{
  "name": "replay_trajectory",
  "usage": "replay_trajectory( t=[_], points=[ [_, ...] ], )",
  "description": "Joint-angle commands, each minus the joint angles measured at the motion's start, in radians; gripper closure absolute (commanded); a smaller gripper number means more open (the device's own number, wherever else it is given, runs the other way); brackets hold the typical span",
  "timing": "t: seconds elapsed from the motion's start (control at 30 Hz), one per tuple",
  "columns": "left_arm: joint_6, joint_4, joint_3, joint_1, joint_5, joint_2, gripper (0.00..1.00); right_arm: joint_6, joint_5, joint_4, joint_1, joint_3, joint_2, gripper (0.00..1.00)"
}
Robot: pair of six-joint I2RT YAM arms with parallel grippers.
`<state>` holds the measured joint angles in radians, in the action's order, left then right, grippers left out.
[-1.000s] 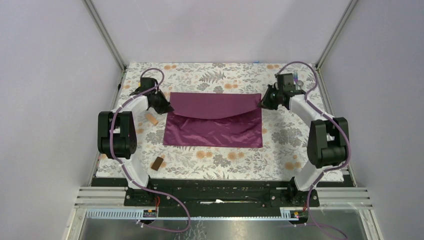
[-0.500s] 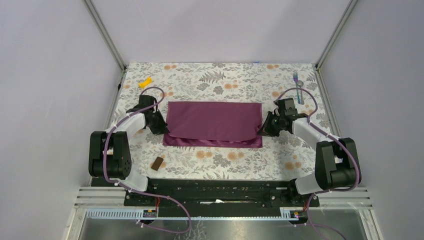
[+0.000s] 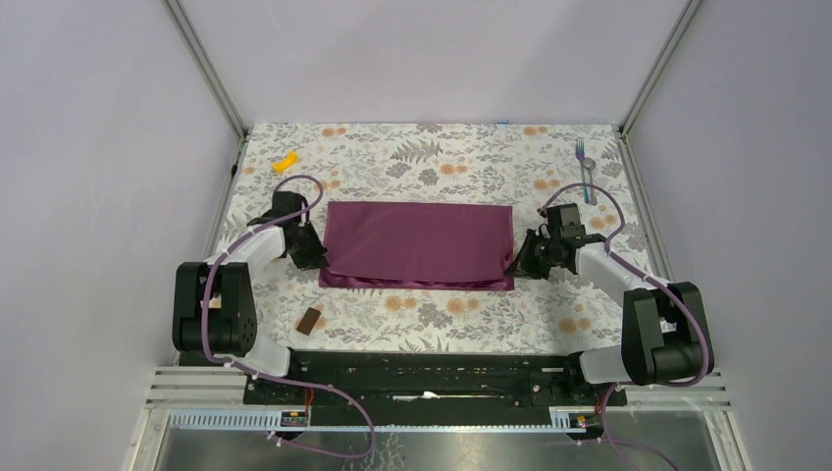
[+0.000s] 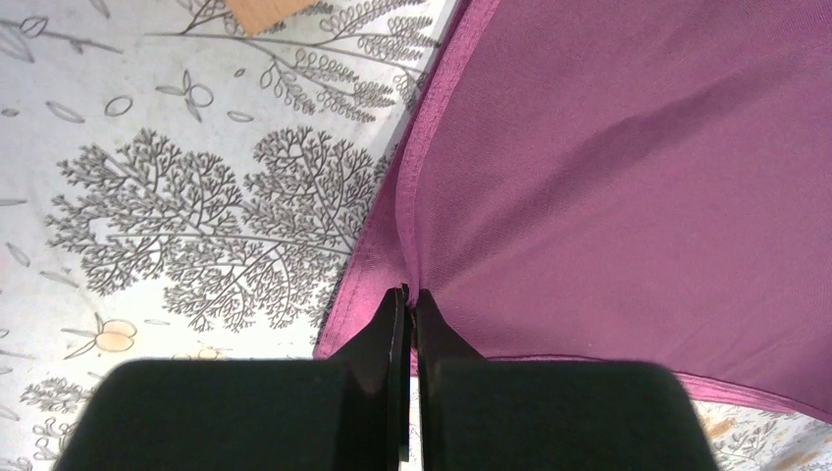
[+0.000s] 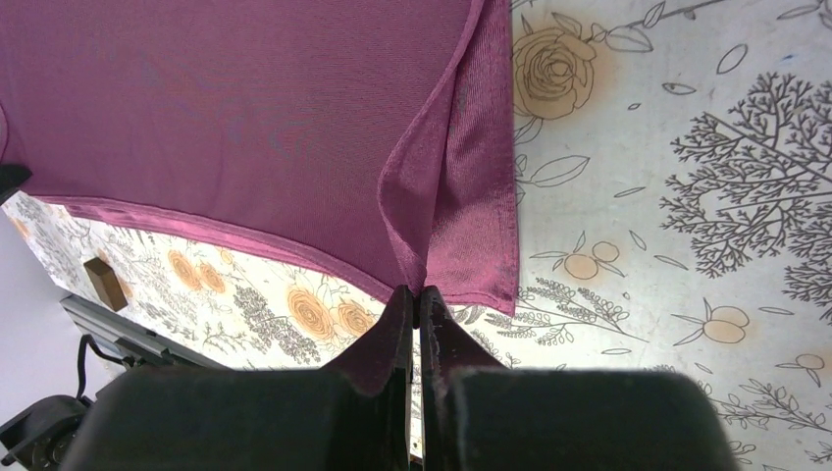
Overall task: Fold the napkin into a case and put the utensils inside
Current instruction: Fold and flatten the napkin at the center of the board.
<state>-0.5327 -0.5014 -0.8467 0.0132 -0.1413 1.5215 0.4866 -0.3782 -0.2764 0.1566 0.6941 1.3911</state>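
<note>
The plum-magenta napkin lies folded over itself as a wide rectangle in the middle of the floral table; it also shows in the left wrist view and the right wrist view. My left gripper is shut on the top layer's near-left corner. My right gripper is shut on the top layer's near-right corner. A strip of the lower layer shows along the near edge. A fork with a bluish handle lies at the far right. The spoon is beside it.
A small yellow piece lies at the far left. A brown block sits near the front left, also in the right wrist view. A tan block lies beside the napkin's left edge. Frame posts stand at the far corners.
Both grippers have pulled the napkin's far edge toward the near edge, laying the top layer almost over the lower one. The arms drew back toward their bases.
</note>
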Motion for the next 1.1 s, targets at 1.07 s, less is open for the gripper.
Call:
replay_trajectory(
  t=[1.07],
  points=[
    [-0.123,0.071,0.048,0.071,-0.009,0.127,1.00,0.006,0.209,-0.054,-0.044,0.056,0.158,1.00]
  ],
)
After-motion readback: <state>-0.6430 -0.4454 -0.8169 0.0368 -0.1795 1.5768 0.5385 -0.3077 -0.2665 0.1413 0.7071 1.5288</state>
